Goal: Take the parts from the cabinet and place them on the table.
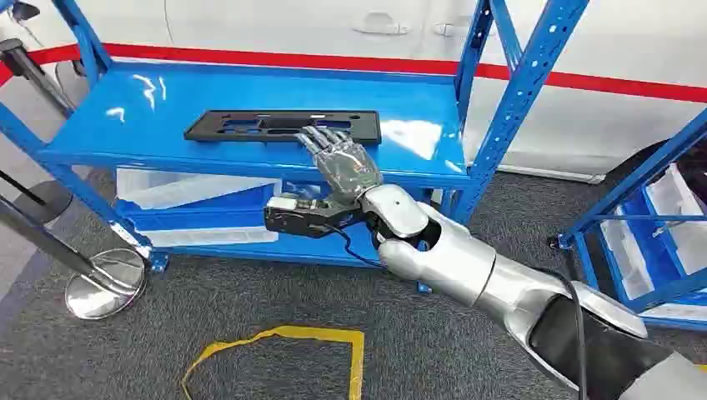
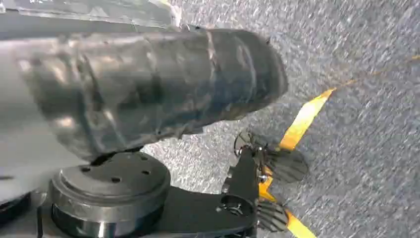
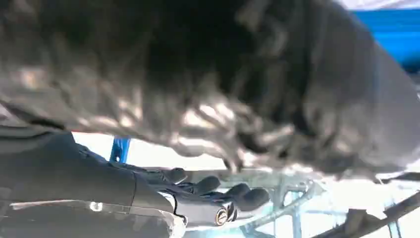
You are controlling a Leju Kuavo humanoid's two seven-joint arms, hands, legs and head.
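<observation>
— Where's the part?
— Flat black part [image 1: 282,126], lying on the blue cabinet's [image 1: 433,171] top shelf.
— Right hand [image 1: 342,162]?
— Reaching over the shelf edge, fingers extended on the part's near edge; grip unclear.
— Left hand [image 2: 148,84]?
— Hanging above grey carpet [image 2: 356,148] and yellow tape [image 2: 303,120]; state unclear.

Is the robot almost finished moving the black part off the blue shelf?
Not yet. Nothing looks moved: the black part lies flat on the blue shelf. The right hand reaches over its near edge, fingers on it. Lifting and carrying it off the shelf remain.
</observation>
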